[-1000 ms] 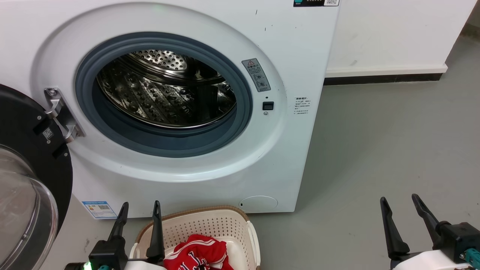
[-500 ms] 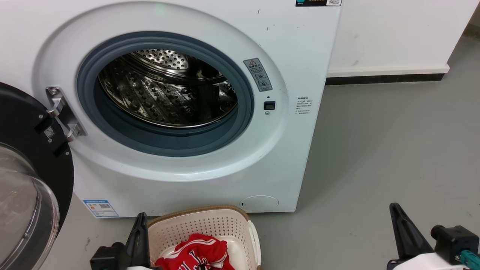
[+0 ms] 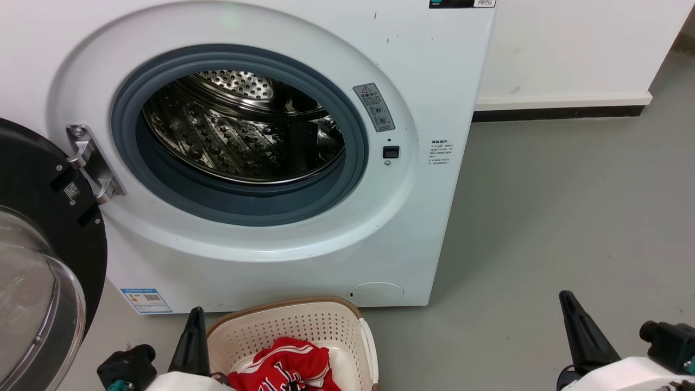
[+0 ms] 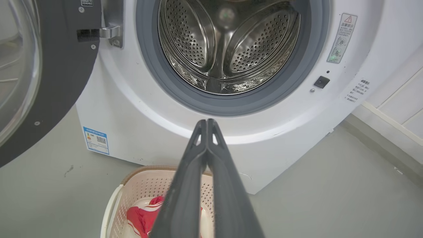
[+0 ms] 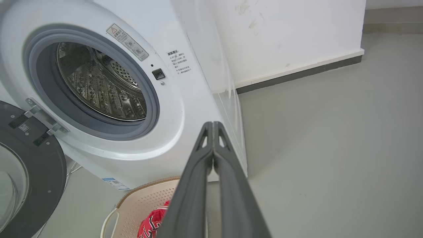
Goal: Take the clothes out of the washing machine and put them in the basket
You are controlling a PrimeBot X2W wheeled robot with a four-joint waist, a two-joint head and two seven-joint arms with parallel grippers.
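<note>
White washing machine, door open. Red clothes lie in cream basket just in front. L gripper & R gripper both clenched on nothing.

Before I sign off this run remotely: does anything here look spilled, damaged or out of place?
Nothing stands out. The door of the washing machine hangs open, its steel drum looks empty, the red jersey lies inside the laundry basket, and the left gripper and right gripper are shut, empty.
</note>
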